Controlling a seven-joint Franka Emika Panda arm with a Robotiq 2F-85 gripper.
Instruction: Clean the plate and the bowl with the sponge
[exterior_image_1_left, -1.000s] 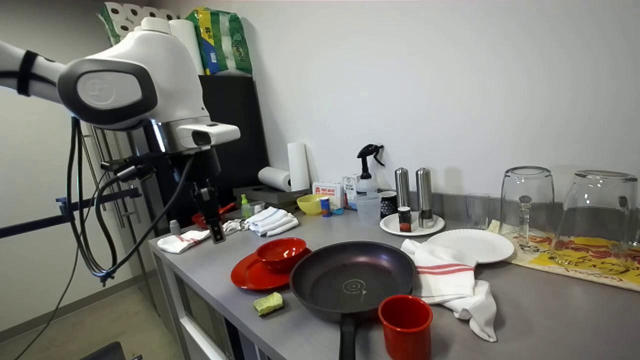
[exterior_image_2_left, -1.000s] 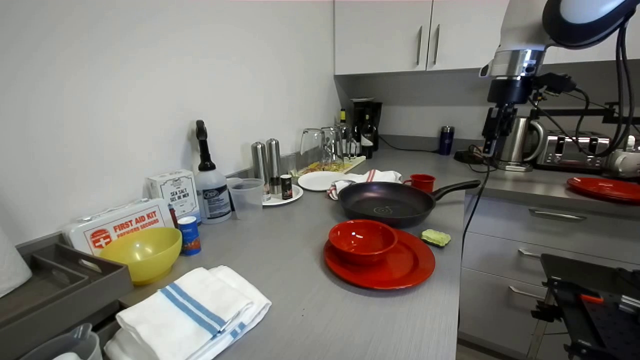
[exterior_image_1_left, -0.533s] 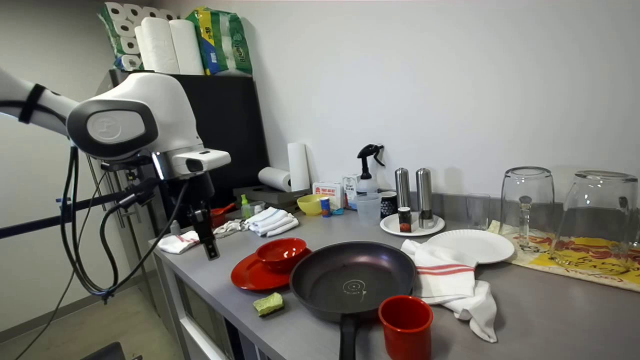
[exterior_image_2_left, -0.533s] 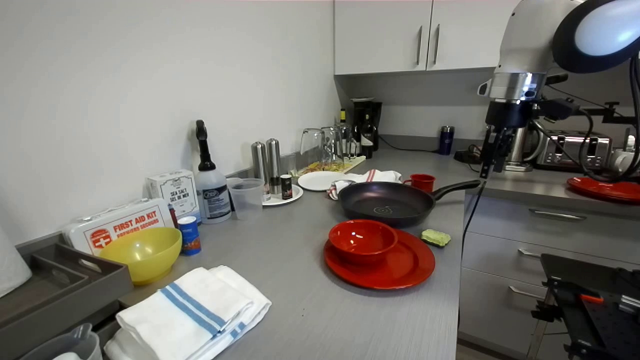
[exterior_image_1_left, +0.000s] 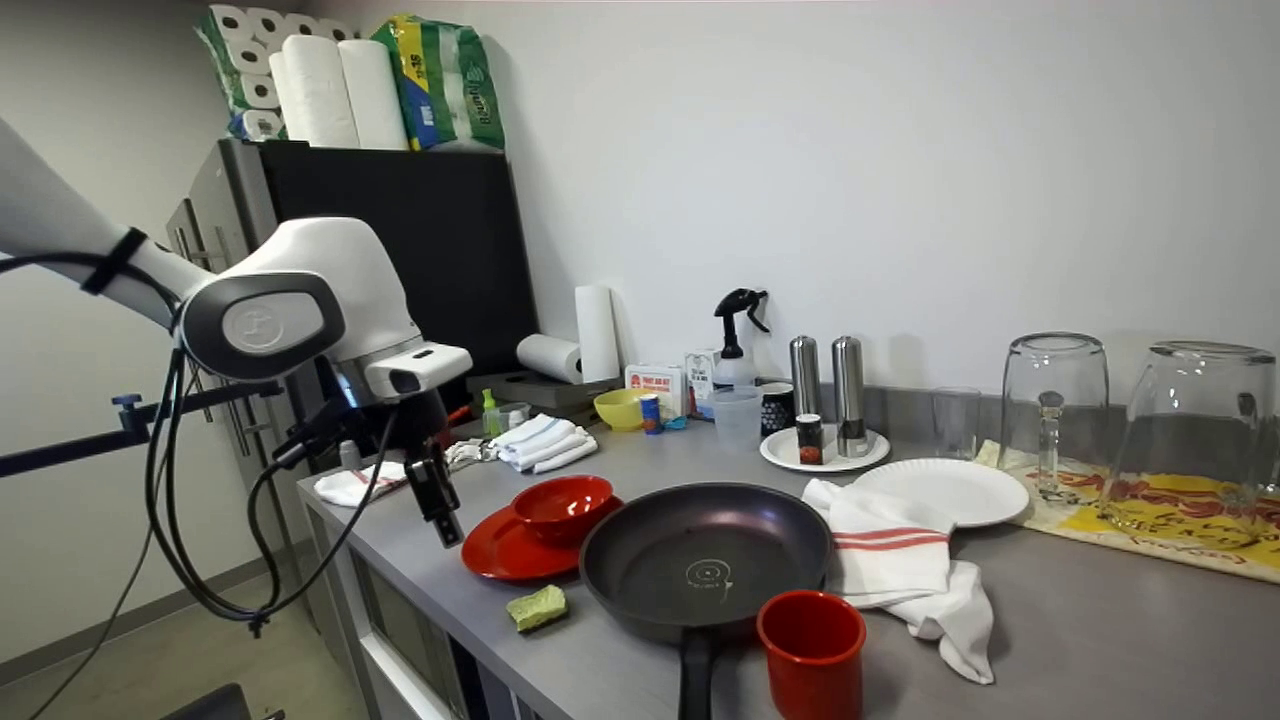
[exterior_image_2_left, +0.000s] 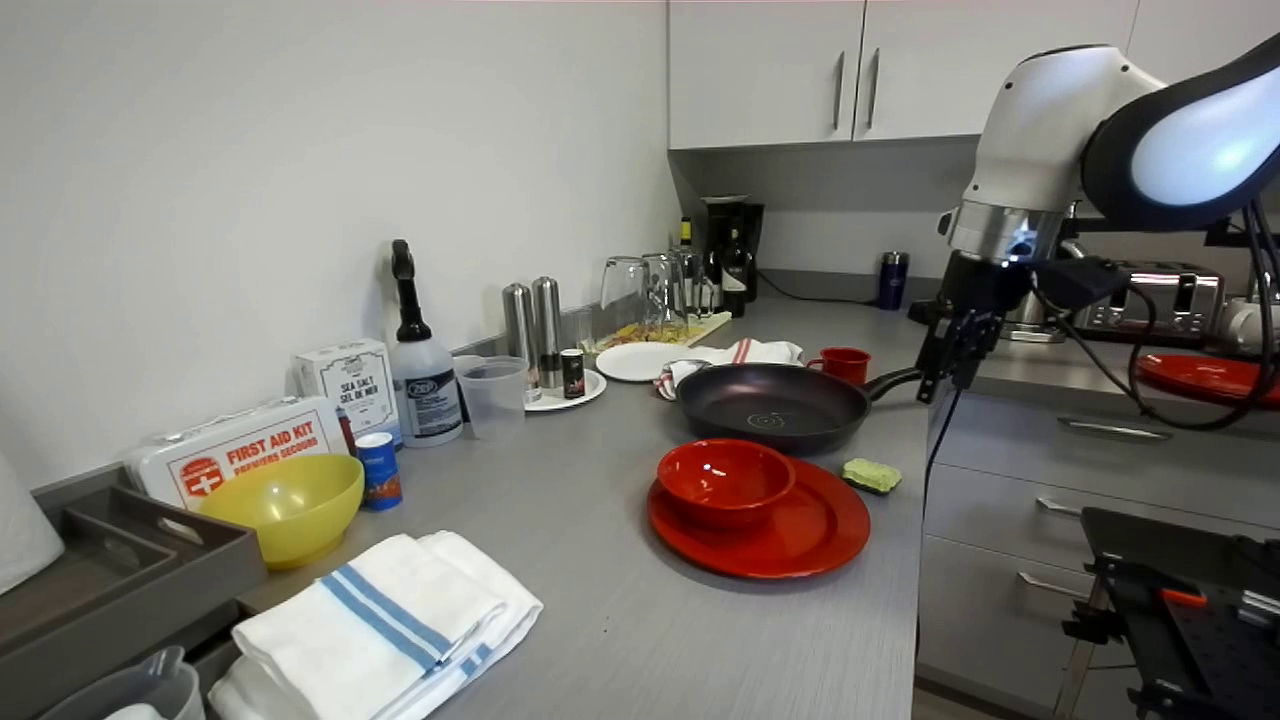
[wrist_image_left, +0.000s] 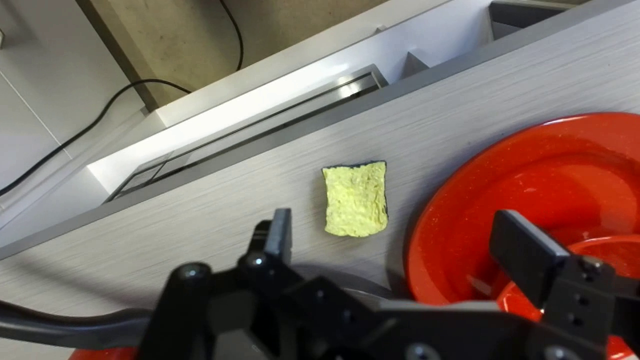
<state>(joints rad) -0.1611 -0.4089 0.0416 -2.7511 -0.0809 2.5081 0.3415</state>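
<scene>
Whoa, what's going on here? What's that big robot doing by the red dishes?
A robot arm has a washing-up job: to clean the red plate and the red bowl with a sponge. Right now its gripper is open and holds nothing. The sponge lies on the counter, close to the plate but not touching it, and the bowl sits on the plate. Grabbing the sponge is probably the next step.
</scene>
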